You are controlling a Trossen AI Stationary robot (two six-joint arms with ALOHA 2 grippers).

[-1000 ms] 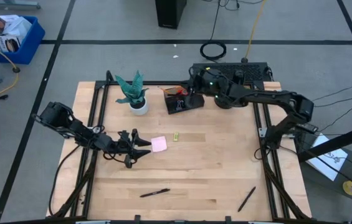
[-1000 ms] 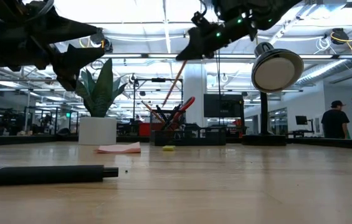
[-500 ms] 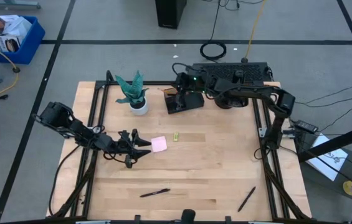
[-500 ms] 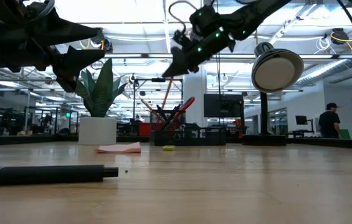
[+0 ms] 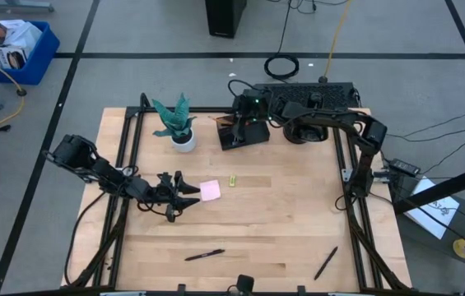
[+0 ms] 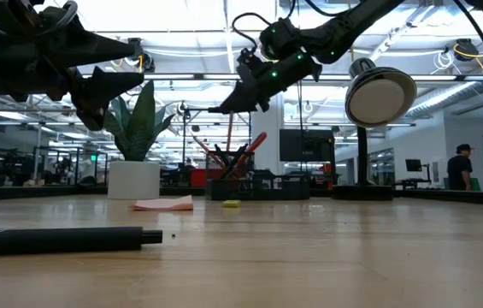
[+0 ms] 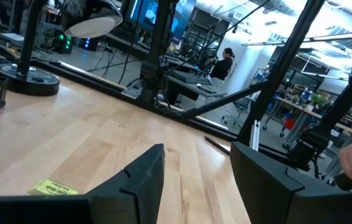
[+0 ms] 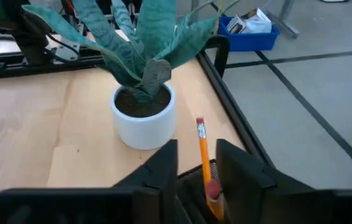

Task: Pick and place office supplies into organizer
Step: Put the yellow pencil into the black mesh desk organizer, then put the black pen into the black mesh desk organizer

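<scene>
Wooden table point(image 5: 281, 222): organizer point(image 5: 234, 136) with pencil point(image 8: 204, 152).

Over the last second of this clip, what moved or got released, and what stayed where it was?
The right gripper shifted slightly leftward and lowered above the organizer. Its fingers have parted around the orange pencil, which stands between them in the organizer, seemingly just released. The left gripper stayed open beside the pink sticky-note pad; the yellow piece and both pens did not move.
</scene>
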